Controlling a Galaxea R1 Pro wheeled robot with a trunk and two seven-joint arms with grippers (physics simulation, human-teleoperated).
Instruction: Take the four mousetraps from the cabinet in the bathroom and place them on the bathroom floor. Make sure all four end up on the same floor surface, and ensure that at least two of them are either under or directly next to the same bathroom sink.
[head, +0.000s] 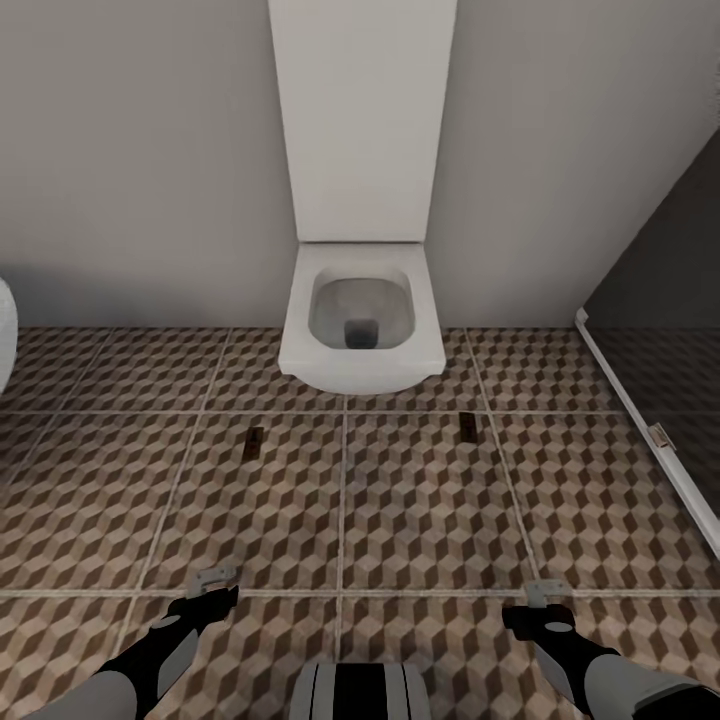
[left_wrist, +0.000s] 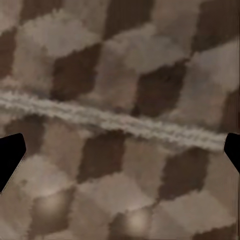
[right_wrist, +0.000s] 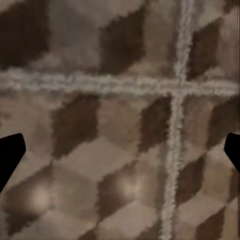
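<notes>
Where tiled bathroom floor (head: 420, 500) meets toilet (head: 362, 320)

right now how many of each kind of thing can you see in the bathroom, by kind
mousetraps: 2, one left of the toilet's front, one right of it, both on the bathroom floor
toilet: 1
pincers: 2, left pincer and right pincer, both open and empty
total: 5

Head view evenly lit, soft and diffuse; a faint shadow lies under the toilet (head: 362, 320). Both wrist views are blurred and pixelated, with pale glare spots on the bathroom floor (left_wrist: 120, 75).
</notes>
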